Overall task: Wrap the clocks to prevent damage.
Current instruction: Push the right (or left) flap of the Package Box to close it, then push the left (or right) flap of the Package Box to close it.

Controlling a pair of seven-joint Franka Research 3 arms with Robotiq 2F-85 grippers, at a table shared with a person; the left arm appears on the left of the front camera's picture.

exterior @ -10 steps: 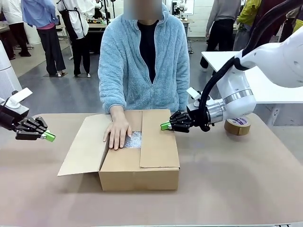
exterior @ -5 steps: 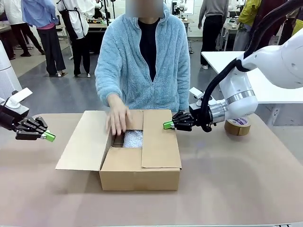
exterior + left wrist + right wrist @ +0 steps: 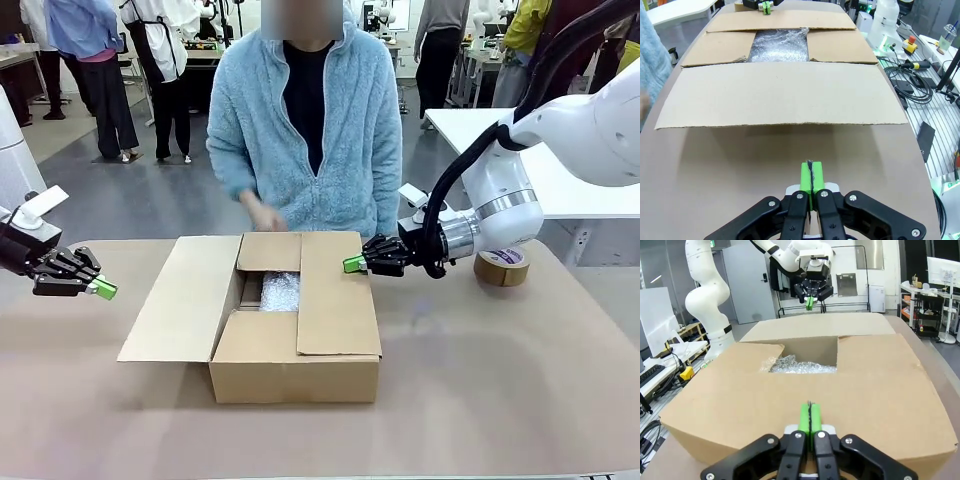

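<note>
"Where were the clocks (image 3: 280,292)?"

"Down in the brown box (image 3: 295,378), all in bubble wrap. They lay just past the tip of the right claw (image 3: 352,264), under the gap between the flaps."

"Was that claw holding anything?"

"No. Its two green tips were pressed together with nothing in them. It hung at the edge of the flap on its side. I couldn't tell if it touched. The left claw (image 3: 100,289) was pinched shut and empty too. The box's wide open flap lay in front of it, not touching."

"So what step was it?"

"I think the wrapping was done and the box was being closed. The person's hand (image 3: 262,215) was up, at the box's back edge, between the two claws."

"And next?"

"I'd guess the open flap had to fold over, then tape. The tape roll (image 3: 502,267) sat behind the right claw, by its arm."
</note>
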